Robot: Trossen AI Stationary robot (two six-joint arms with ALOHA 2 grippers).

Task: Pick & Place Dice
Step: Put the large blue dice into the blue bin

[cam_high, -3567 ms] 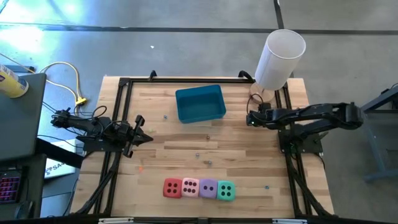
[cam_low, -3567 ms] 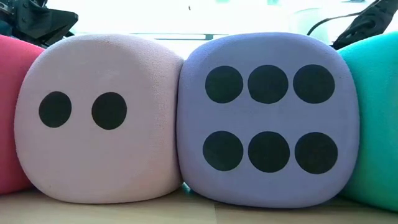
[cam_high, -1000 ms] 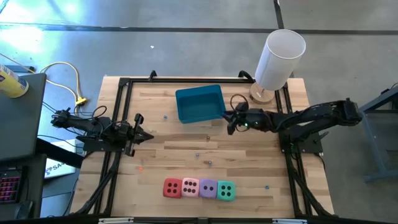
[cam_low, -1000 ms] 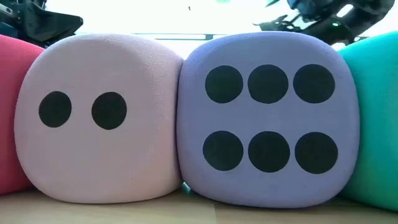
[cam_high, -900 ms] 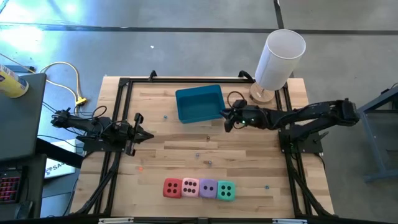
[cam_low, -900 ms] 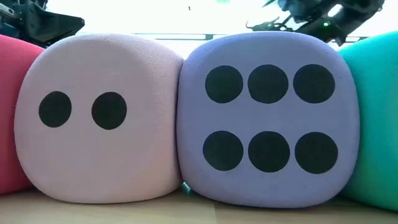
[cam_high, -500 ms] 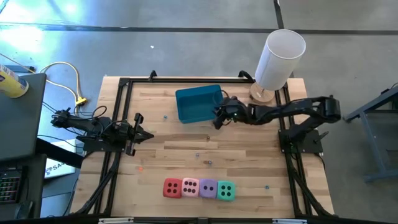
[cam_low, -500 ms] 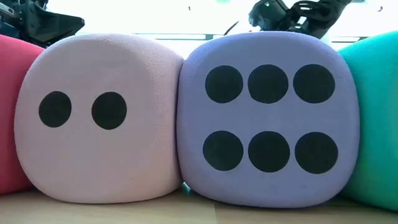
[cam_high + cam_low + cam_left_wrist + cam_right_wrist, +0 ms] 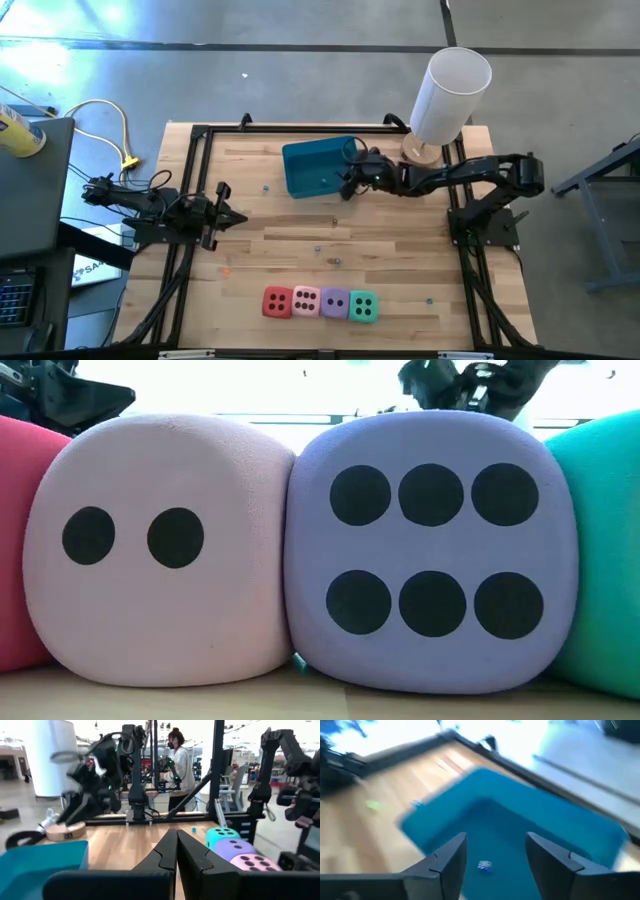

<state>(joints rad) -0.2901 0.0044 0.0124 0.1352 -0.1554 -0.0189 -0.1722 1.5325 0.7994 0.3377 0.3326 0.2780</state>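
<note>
Four dice stand in a row, touching side to side, near the table's near edge: red [image 9: 277,302], pink [image 9: 306,301], purple [image 9: 335,302], teal-green [image 9: 364,306]. They fill the low view: pink [image 9: 165,545], purple [image 9: 430,550]. My right gripper [image 9: 347,183] hovers open over the right rim of the blue bin [image 9: 322,167]; its wrist view looks down into the bin [image 9: 520,820] between the spread fingers [image 9: 495,852]. My left gripper [image 9: 235,217] waits shut at the table's left side, holding nothing [image 9: 176,855].
A white cylinder [image 9: 448,92] stands on a wooden disc at the far right corner. A small blue-white bit [image 9: 484,865] lies in the bin. Small specks dot the wood mid-table. The black frame [image 9: 300,130] edges the table. A person [image 9: 182,762] stands beyond it.
My right arm has reached toward the table's left and slightly toward the far edge, from beside the bin's right side to over its right rim. The dice, the bin and my left arm have stayed put.
</note>
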